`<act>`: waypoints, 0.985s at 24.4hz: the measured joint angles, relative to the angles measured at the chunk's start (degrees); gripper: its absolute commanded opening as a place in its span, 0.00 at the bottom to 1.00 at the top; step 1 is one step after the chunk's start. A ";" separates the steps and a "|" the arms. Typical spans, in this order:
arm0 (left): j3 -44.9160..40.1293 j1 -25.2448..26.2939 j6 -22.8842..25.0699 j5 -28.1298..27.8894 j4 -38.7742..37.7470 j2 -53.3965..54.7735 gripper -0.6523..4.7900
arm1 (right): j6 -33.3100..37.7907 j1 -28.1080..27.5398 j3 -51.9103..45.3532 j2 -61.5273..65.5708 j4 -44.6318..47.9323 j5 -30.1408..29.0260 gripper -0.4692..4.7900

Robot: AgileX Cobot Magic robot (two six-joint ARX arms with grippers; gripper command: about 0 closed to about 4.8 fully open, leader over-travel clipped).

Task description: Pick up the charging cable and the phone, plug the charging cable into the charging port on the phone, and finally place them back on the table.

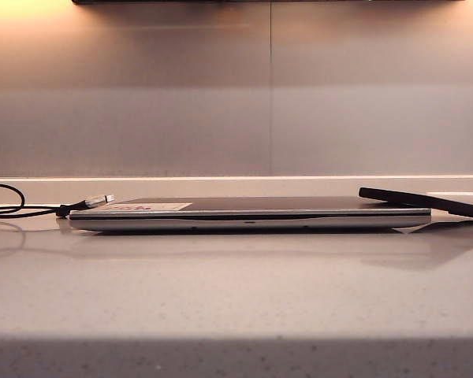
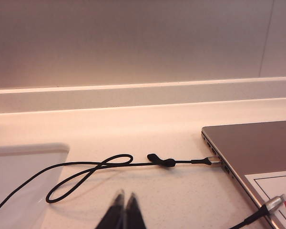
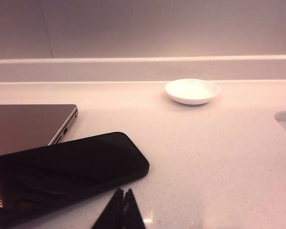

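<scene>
Nearest to the exterior camera lay the table (image 1: 236,299), a pale speckled glossy top with a light raised strip along its back edge. On it rested a closed silver laptop (image 1: 248,214), which carried a red-and-white sticker (image 1: 146,207). The phone (image 3: 62,174) lay tilted, one end propped on the laptop's right corner and the other end on the table. The charging cable (image 2: 93,169) lay in a loose loop to the left of the laptop, with one silvery plug tip (image 2: 274,204) resting on the laptop's lid. A small white dish (image 3: 192,91) stood well apart, near the back strip. The left gripper (image 2: 123,202) hovered over the table, well above the cable loop, fingers pressed together and holding nothing. The right gripper (image 3: 123,198) hovered well above the phone, also fully closed and empty.
</scene>
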 measured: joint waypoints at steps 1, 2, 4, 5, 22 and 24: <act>0.00 0.00 0.00 0.00 0.00 0.00 0.11 | 0.00 0.00 0.00 0.00 0.00 0.00 0.08; 0.00 0.00 0.00 0.00 -0.02 0.00 0.11 | 0.00 0.00 0.00 0.00 0.00 0.00 0.08; 0.00 0.00 0.00 0.00 -0.02 0.00 0.11 | 0.00 0.00 0.00 0.00 -0.02 0.00 0.08; 0.00 0.00 0.00 0.00 -0.02 0.00 0.11 | 0.00 0.00 0.00 0.00 -0.02 0.00 0.08; 8.22 0.00 -11.06 0.00 1.73 0.48 0.11 | 2.19 0.02 15.80 5.40 -3.21 0.28 0.08; 9.79 0.00 -11.15 0.00 2.05 1.42 0.11 | 2.19 0.02 18.71 7.67 -3.21 0.28 0.08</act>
